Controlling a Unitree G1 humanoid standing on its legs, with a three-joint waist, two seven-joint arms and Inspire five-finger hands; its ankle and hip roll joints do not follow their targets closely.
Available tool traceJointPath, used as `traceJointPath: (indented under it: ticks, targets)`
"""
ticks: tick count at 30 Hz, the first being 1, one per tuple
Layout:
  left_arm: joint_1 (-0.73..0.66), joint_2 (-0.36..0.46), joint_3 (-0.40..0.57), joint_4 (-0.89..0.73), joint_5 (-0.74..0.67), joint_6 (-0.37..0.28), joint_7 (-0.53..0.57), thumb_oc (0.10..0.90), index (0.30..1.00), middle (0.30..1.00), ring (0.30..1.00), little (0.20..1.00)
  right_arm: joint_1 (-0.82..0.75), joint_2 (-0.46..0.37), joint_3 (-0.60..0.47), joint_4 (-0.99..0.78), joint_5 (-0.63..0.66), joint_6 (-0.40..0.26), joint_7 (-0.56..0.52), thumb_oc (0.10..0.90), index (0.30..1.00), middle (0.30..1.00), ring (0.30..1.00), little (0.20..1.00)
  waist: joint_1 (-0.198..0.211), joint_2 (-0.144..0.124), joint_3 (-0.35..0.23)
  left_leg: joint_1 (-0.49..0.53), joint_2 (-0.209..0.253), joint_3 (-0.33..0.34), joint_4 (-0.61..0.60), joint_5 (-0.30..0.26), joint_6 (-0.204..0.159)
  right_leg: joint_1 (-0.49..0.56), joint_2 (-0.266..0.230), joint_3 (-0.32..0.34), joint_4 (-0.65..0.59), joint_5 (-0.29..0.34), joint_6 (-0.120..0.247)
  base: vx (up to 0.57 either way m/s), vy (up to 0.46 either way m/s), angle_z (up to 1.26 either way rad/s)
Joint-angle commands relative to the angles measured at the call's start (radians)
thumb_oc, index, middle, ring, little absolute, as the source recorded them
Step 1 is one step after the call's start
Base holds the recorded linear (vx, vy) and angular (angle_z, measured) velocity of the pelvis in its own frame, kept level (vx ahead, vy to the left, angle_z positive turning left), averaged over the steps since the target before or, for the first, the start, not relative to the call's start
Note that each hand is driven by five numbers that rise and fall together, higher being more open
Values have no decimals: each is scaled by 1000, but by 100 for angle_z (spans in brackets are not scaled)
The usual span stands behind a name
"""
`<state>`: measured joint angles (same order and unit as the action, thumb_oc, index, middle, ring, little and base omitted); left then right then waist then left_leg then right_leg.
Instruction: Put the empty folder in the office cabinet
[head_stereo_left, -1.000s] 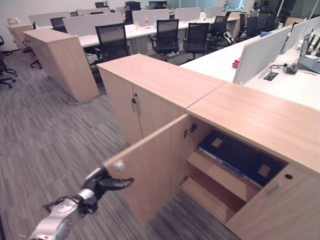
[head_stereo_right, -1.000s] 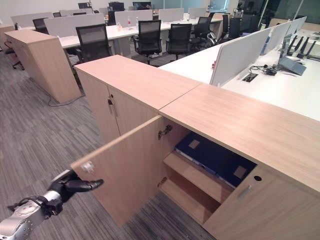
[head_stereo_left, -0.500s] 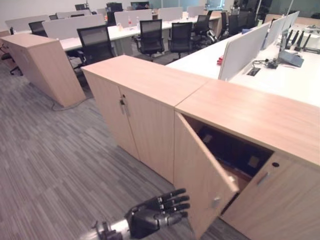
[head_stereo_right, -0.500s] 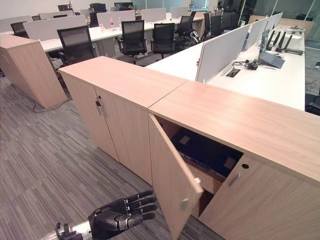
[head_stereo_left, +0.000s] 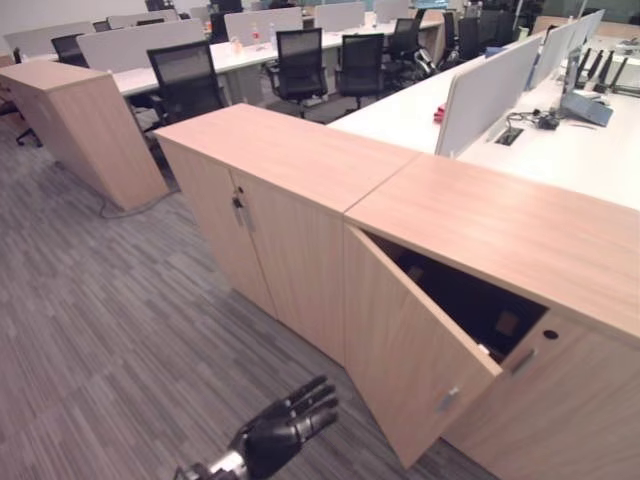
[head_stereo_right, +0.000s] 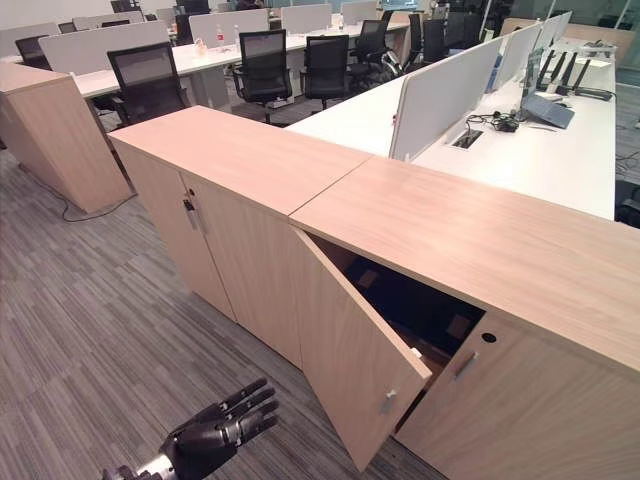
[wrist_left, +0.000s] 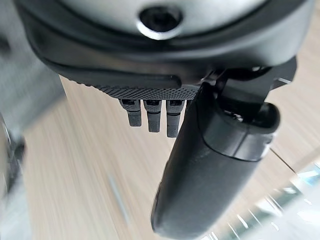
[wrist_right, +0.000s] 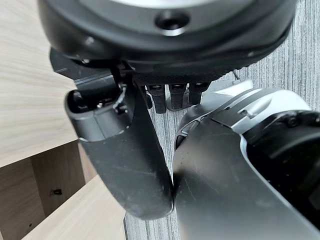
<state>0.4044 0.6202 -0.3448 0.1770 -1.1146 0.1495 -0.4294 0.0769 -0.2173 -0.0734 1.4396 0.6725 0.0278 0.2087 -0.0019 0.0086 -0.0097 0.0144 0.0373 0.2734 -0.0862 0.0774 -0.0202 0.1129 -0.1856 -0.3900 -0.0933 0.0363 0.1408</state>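
Observation:
The office cabinet (head_stereo_left: 500, 225) stands at the right with its left door (head_stereo_left: 400, 350) ajar, the small handle (head_stereo_left: 447, 400) near the door's free edge. Through the gap, dark blue folders (head_stereo_right: 430, 310) with pale labels lie on a shelf in the dark interior. My left hand (head_stereo_left: 280, 432) hovers low over the carpet, left of the door and apart from it, fingers straight and open; its thumb (wrist_left: 210, 165) faces blurred wood in the left wrist view. My right hand (wrist_right: 125, 150) hangs beside the cabinet, relaxed and holding nothing.
A second cabinet (head_stereo_left: 290, 220) with shut doors joins the first on its left. Another wooden cabinet (head_stereo_left: 85, 120) stands far left. Desks with white partitions (head_stereo_left: 490, 95) and black office chairs (head_stereo_left: 300, 60) lie behind. Grey carpet (head_stereo_left: 120, 330) spreads to the left.
The door, wide open a second ago with my left hand at its edge, has swung most of the way shut. My left hand has let go and moved sideways, fingers spread.

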Motion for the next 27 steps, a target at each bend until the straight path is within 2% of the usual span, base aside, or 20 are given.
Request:
traceJointPath:
  ticks: [1,2,3,4,6,8,9,12,13,15,16,18,19,23,25,27]
  targets:
    - [-36,-79,103,51,170,-96,8,800,900,900,900,900,-70,-9,-15,-4,24,-6,0,800,900,900,900,900,-1,18,40,5,112,35,-1,5,-74,-76,-22,-58,123,-13,23,-160,-53,-27]
    - [-56,-148,146,178,248,-105,26,800,900,900,900,900,-78,-5,-26,-34,38,-10,-2,800,900,900,900,900,25,18,49,0,145,96,-1,10,-78,-95,-46,-190,183,-40,10,-142,-55,-59]
    - [-60,-152,146,185,252,-109,24,800,900,900,900,900,-78,-5,-25,-35,38,-9,-3,800,900,900,900,900,24,19,50,0,145,95,-1,11,-79,-96,-45,-191,185,-42,9,-116,-145,-102]
    - [-83,-187,157,255,293,-134,40,800,900,900,900,900,-71,13,-14,-47,49,-11,-5,800,900,900,900,900,20,9,50,-1,155,102,-1,27,-87,-91,-32,-200,184,-65,-6,-19,-207,-121]
    - [-109,-210,189,333,415,-189,68,800,900,900,900,900,-71,24,2,-51,58,-16,-10,800,900,900,900,900,21,-14,47,1,187,121,0,51,-103,-96,15,-153,148,-91,-27,-7,-297,-70]
    - [-137,-226,197,373,465,-202,82,800,900,900,900,900,-70,22,15,-45,47,-15,-12,800,900,900,900,900,14,-33,47,4,216,139,40,52,-105,-88,44,-121,130,-97,-46,4,-298,-34]
    - [-179,-231,175,336,474,-203,82,800,900,900,900,900,-75,1,16,-36,36,-18,-23,800,900,900,900,900,6,-43,62,-40,267,153,174,49,-113,-79,68,-104,125,-111,-74,-25,-282,-39]
    - [-215,-245,133,305,481,-218,84,800,900,900,900,900,-80,-14,28,-34,28,-21,-32,800,900,900,900,900,-1,-42,67,-53,281,150,236,42,-111,-63,85,-81,114,-124,-91,-22,-99,-57]
    - [-241,-253,116,291,485,-230,90,800,900,900,900,900,-82,-19,37,-43,28,-22,-33,800,900,900,900,900,0,-40,70,-68,263,116,253,37,-108,-58,88,-65,107,-130,-96,-10,16,-53]
    - [-296,-265,81,257,492,-251,104,800,900,900,900,900,-82,-23,62,-71,25,-25,-32,800,900,900,900,900,3,-46,61,-99,173,18,219,-20,-81,-50,89,-35,86,-130,-98,10,32,-44]
    - [-333,-271,55,246,498,-260,110,800,900,900,900,900,-84,-22,77,-89,21,-26,-32,800,900,900,900,900,2,-51,58,-118,129,-24,204,-24,-75,-46,91,-22,84,-130,-96,32,43,-40]
    - [-394,-282,23,233,515,-273,126,800,900,900,900,900,-89,-14,100,-106,14,-27,-31,800,900,900,900,900,-4,-51,55,-102,79,-72,157,-35,-64,-49,105,19,91,-128,-94,46,59,-45]
    - [-444,-289,-12,225,536,-282,135,800,900,900,900,900,-84,-4,105,-96,12,-26,-32,800,900,900,900,900,-22,-48,36,-69,57,-71,111,-37,-50,-50,119,43,83,-122,-88,48,57,-51]
    - [-476,-301,-28,241,569,-294,157,800,900,900,900,900,-70,14,90,-68,23,-18,-30,800,900,900,900,900,-41,-46,4,-25,47,-31,39,-17,-43,-44,128,63,51,-104,-74,52,64,-69]
    - [-500,-301,-28,243,576,-296,162,800,900,900,900,900,-67,18,86,-49,11,-16,-29,800,900,900,900,900,-51,-42,-10,-18,32,-18,6,-2,-29,-59,129,64,38,-81,-69,-45,82,-27]
    - [-541,-293,-32,253,607,-310,175,800,900,900,900,900,-60,20,75,-29,6,-14,-28,800,900,900,900,900,-64,-38,-22,-14,27,-9,-1,-9,-27,-59,128,71,29,-71,-61,-18,79,-28]
